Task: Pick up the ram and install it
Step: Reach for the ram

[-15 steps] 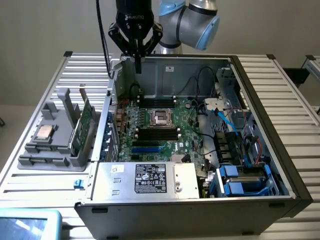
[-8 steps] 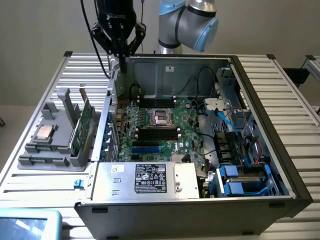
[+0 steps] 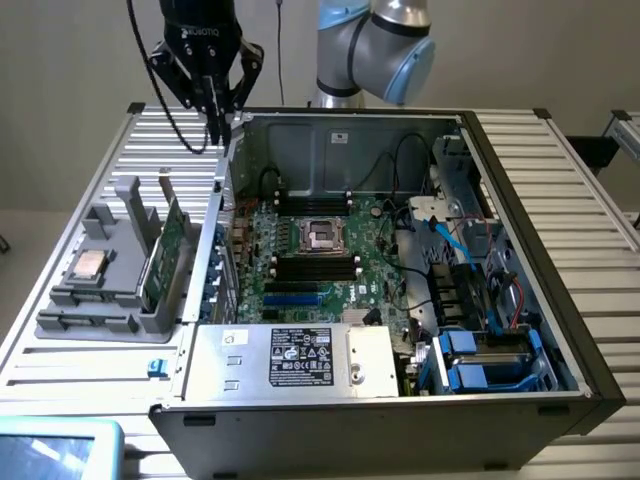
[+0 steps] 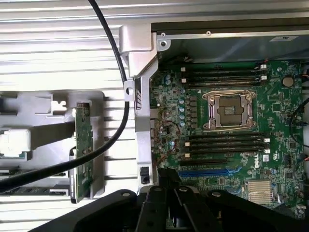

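- The hand is hovering over a corner of the case, fingers seemingly pressed together, gripping nothing
- The ram is standing in the grey holder, well apart from the hand

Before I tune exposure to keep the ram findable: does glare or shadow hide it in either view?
Exterior view: even light, the ram stands clear in its grey holder, no glare on it. Wrist view: the ribbed table glares white, the ram is not washed out, but a black cable crosses in front of it.
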`<state>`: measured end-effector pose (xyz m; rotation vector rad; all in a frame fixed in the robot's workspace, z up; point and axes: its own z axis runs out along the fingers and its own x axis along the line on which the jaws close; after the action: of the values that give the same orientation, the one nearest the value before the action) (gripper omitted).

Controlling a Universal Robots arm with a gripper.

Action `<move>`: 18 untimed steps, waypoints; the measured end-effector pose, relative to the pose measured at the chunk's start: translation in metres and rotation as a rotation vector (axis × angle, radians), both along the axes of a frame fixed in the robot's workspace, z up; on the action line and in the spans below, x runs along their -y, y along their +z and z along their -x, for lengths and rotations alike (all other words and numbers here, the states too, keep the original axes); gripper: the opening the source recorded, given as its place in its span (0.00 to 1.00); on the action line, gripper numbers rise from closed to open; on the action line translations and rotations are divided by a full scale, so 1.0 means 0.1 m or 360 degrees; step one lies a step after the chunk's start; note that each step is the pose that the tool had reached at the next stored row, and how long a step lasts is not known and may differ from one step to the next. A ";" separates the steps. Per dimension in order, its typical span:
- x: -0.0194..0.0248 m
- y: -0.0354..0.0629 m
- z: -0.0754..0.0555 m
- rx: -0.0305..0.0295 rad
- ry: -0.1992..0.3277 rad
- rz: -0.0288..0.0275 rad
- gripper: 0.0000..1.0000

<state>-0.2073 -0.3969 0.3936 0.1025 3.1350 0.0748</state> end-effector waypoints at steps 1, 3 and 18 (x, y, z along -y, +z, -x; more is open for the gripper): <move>-0.003 0.001 0.04 -0.00029 0.0000 0.00004 0.20; -0.009 0.001 0.13 -0.00083 0.0001 0.00002 0.28; -0.051 0.001 0.76 -0.00521 0.0004 0.00003 0.36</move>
<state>-0.2835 -0.3918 0.3937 0.1011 3.1679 0.0736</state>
